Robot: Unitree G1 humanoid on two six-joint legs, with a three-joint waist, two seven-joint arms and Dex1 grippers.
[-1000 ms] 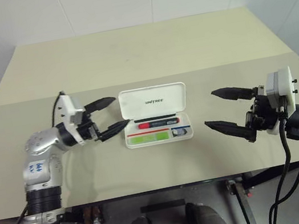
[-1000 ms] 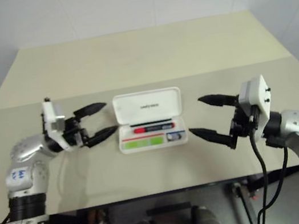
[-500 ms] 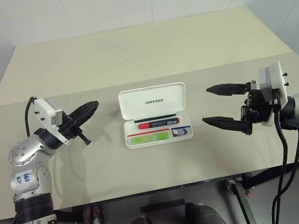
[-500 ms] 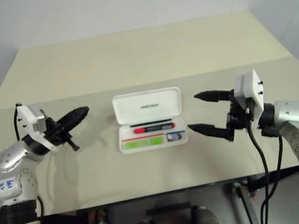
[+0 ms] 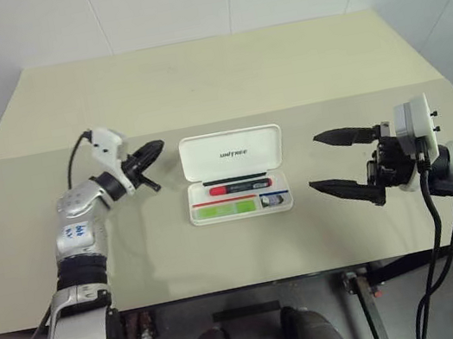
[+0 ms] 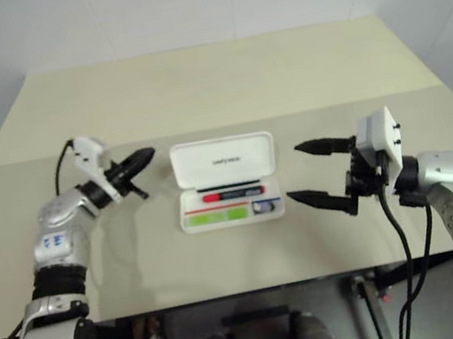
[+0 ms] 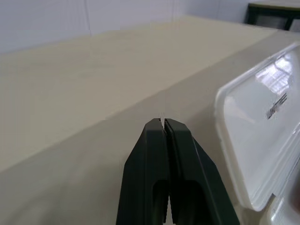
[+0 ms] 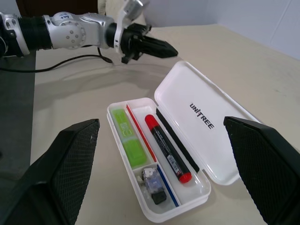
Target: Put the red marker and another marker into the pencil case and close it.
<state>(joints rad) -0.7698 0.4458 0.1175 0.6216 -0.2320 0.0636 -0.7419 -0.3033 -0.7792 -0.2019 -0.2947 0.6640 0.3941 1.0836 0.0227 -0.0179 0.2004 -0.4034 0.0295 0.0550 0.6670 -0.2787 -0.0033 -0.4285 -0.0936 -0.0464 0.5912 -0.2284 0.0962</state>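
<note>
white pencil case (image 5: 231, 153) | red-capped black red marker (image 5: 240, 186) | light-green highlighter (image 5: 226, 209)

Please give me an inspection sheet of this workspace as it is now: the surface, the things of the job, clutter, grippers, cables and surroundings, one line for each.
Surface: beige table, with a seam across it behind the case.
Pencil case: pencil case lies open mid-table, white lid tilted back.
Red marker: red marker lies inside the case.
Other marker: green highlighter lies inside, in the compartment beside the red marker's.
Clutter: small dark and clear object in the case's end compartment; what it is cannot be told.
Left gripper: left gripper shut, empty, beside the lid, apart from it.
Right gripper: right gripper open, empty, apart from the case.
Cables: black cable on the right arm; another at the left wrist.
Surroundings: white walls.
</note>
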